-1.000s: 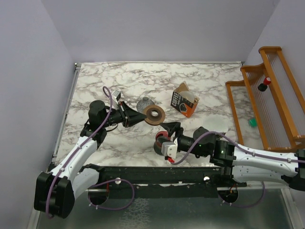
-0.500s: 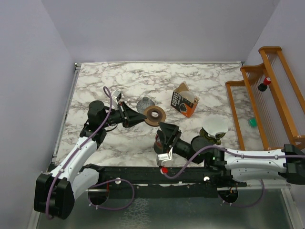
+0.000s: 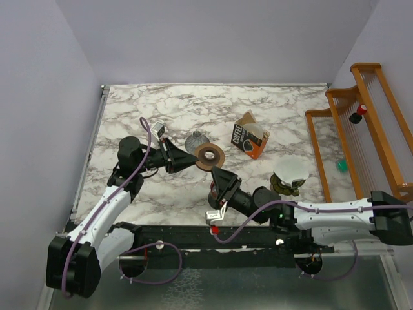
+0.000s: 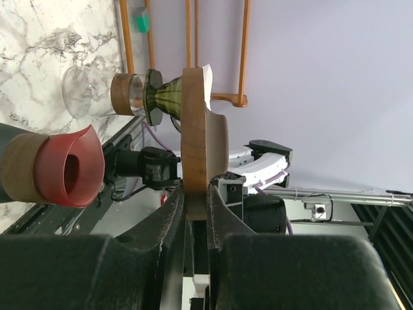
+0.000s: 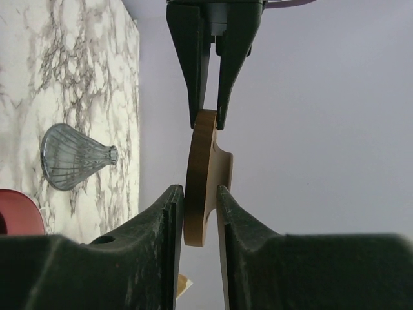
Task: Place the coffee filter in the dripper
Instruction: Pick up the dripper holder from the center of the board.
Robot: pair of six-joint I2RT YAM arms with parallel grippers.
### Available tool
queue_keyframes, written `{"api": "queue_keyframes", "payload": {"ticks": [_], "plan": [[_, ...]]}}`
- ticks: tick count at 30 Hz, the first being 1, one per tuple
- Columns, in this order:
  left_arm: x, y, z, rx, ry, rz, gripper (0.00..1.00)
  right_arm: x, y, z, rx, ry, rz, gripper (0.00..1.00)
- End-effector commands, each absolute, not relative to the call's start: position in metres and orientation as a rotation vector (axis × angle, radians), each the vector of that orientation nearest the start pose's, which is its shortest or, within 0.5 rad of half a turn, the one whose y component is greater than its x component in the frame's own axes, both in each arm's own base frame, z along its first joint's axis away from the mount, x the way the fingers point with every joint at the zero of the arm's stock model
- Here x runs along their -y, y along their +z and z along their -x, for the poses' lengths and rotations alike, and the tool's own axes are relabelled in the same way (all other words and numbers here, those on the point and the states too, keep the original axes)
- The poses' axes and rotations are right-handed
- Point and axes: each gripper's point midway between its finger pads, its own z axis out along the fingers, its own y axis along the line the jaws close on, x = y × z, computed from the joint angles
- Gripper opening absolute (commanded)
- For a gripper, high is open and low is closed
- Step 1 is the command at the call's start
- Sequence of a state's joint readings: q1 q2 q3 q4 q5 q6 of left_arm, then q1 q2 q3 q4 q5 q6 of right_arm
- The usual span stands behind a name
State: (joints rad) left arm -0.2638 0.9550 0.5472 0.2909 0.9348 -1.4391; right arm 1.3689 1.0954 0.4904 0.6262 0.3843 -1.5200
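Since the earlier view my right arm has turned and shifted slightly near the cone-shaped white paper coffee filter [image 3: 292,169]. Its right fingers [image 5: 169,232] have narrowed about the flat brown wooden ring [image 5: 201,161]. They straddle its lower edge, close to both faces; whether they have clamped I cannot tell. The left fingers [image 4: 169,219] grip the ring's opposite edge.

The filter sits mouth-up in a green glass dripper on a clear glass carafe at the right front of the marble-patterned desk [image 3: 271,110]. It is well apart from the ribbed clear glass cone [image 3: 195,141], which stands mouth-down behind the ring and which I judge to be another dripper's bowl.

Risks:
- A left release before the right bites would drop the ring, perhaps onto the glass.
- Opposed pulls could twist it free.
- The cone may be knocked over.
- My right forearm, just beside the filter, could tip it.

Writing: the dark face of the brown-and-orange carton [image 3: 250,143] appears to read "COFFEE".
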Motion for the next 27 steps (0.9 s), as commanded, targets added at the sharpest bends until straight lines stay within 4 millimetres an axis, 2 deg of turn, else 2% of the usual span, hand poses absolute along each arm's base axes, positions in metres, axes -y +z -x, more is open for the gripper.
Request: {"api": "queue_keyframes", "payload": {"ticks": [1,10,15,20,25,27], "plan": [[0.227,0.282,-0.198,-2.046,-1.969,0.253,0.00,-0.325,0.276,-0.177,-0.498,-0.469,1.421,0.30],[0.226,0.283,-0.190,-2.046,-1.985,0.231,0.00,-0.325,0.278,-0.180,-0.499,-0.496,1.401,0.18],[0.225,0.284,-0.186,-2.039,-1.989,0.217,0.00,-0.324,0.279,-0.181,-0.509,-0.494,1.394,0.01],[0.225,0.287,-0.183,-2.029,-1.989,0.188,0.00,-0.324,0.283,-0.180,-0.527,-0.464,1.383,0.01],[0.225,0.291,-0.183,-2.011,-1.973,0.151,0.35,-0.321,0.291,-0.181,-0.585,-0.415,1.354,0.01],[0.225,0.293,-0.184,-2.003,-1.966,0.135,0.44,-0.318,0.295,-0.183,-0.605,-0.421,1.336,0.01]]}}
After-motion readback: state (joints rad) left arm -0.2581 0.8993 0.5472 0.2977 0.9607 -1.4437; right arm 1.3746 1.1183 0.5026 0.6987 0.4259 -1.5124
